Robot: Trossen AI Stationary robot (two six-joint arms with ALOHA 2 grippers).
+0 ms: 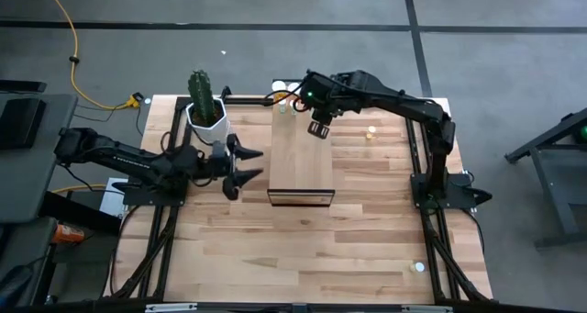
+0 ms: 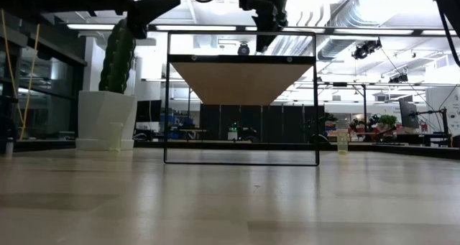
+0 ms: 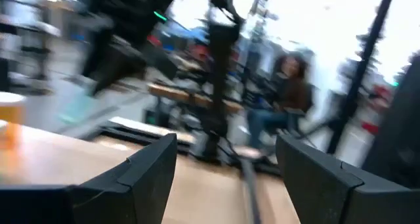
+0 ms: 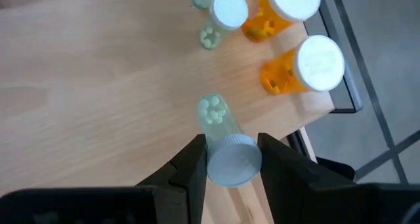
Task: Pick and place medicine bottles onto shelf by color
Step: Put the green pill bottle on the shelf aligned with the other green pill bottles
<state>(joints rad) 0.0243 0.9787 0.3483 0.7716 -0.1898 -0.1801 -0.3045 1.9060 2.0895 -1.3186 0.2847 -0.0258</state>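
Over shelf [image 1: 300, 157], right gripper [image 4: 231, 159] clamping green bottle [image 4: 223, 145]

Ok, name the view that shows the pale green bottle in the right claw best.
The right wrist view: the pale green bottle sits capped between the right claw fingers, above the shelf. The high view shows only the claw over the shelf; the low and left wrist views do not show the bottle clearly.

A grey concrete floor [image 1: 275, 1] is seen around the table [image 1: 312, 249], crossed by dark seams and a yellow cable [image 1: 78, 70]. Beyond the table, silver ceiling ducts [image 2: 338, 22], bright ceiling lights and a row of dark cabinets [image 2: 266, 123] are seen.
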